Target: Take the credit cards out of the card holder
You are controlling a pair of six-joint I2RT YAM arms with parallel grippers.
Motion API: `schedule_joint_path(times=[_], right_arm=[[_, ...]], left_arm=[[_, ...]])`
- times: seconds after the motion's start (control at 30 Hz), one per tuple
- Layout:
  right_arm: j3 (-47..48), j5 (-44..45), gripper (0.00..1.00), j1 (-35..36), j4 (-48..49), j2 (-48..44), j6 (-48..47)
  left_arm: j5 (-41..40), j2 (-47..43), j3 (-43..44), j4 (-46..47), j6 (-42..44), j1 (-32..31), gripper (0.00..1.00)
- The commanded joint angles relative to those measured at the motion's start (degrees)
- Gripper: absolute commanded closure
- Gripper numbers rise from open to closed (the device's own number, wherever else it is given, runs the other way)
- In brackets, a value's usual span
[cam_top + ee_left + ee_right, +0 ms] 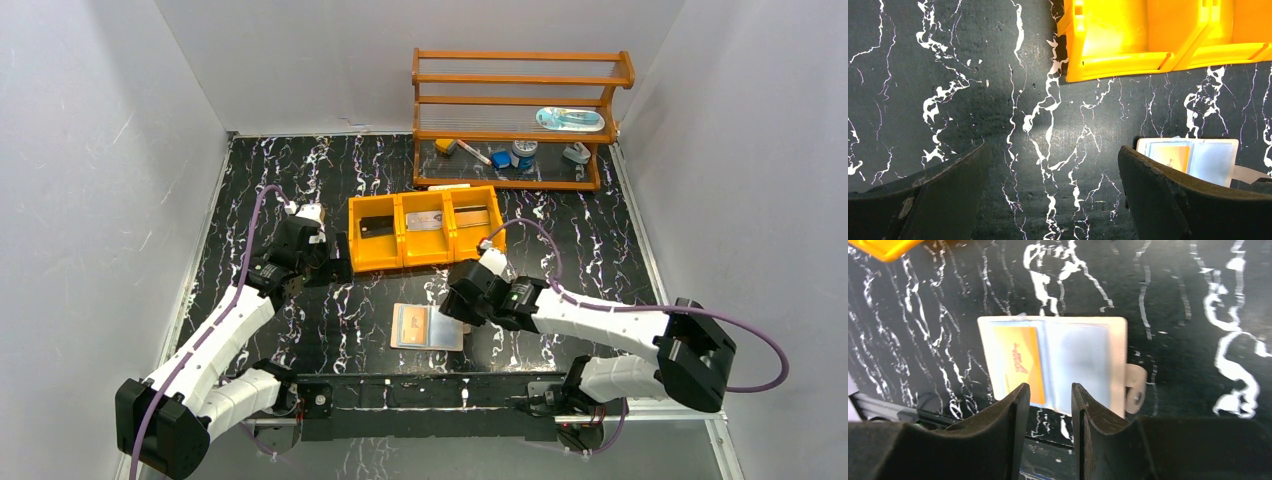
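The card holder (pixel 428 327) lies open and flat on the black marble table near the front edge. Its left panel holds an orange-tan credit card (pixel 410 322); the right panel looks silvery grey-blue. In the right wrist view the holder (pixel 1118 355), the orange card (pixel 1020 362) and the side tab (pixel 1135 387) show just beyond my fingers. My right gripper (pixel 449 309) (pixel 1049 387) hovers at the holder's right edge, jaws a narrow gap apart with nothing between them. My left gripper (pixel 335 262) (pixel 1053 147) is wide open and empty beside the tray's left end; the holder (pixel 1210 160) shows at its right.
An orange three-compartment tray (pixel 425 252) with flat items in it stands behind the holder; it also shows in the left wrist view (pixel 1128 35). A wooden shelf (pixel 520 100) with small items stands at the back right. A black rail (pixel 430 395) runs along the near edge.
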Motion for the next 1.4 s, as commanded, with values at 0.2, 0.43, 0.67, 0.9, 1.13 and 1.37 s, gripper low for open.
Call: schedule_joint_path(times=[0.2, 0.43, 0.67, 0.9, 1.13, 1.37], right_arm=[[2.2, -13.0, 0.56, -0.2, 18.2, 10.8, -1.1], [2.0, -16.1, 0.58, -1.0, 19.9, 15.0, -0.8], [-7.2, -18.9, 0.59, -2.7, 29.8, 13.5, 4.2], [-13.6, -20.7, 0.64, -4.8, 34.9, 13.7, 7.2], [-15.1, -20.7, 0.7, -5.4, 35.0, 13.8, 8.6], [-16.7, -21.8, 0.75, -6.2, 37.0, 13.5, 9.9]], left_arm=[[2.3, -0.4, -0.1, 0.4, 0.5, 0.2, 0.03], [18.4, 1.8, -1.5, 4.6, 2.8, 0.2, 0.16], [30.6, 3.1, -3.2, 8.0, -1.2, -1.4, 0.24], [28.0, 6.5, -1.9, 10.2, -5.4, -13.1, 0.3], [25.4, 14.3, -1.9, 12.1, -7.8, -19.3, 0.48], [26.4, 20.2, -1.4, 13.7, -8.7, -21.5, 0.58]])
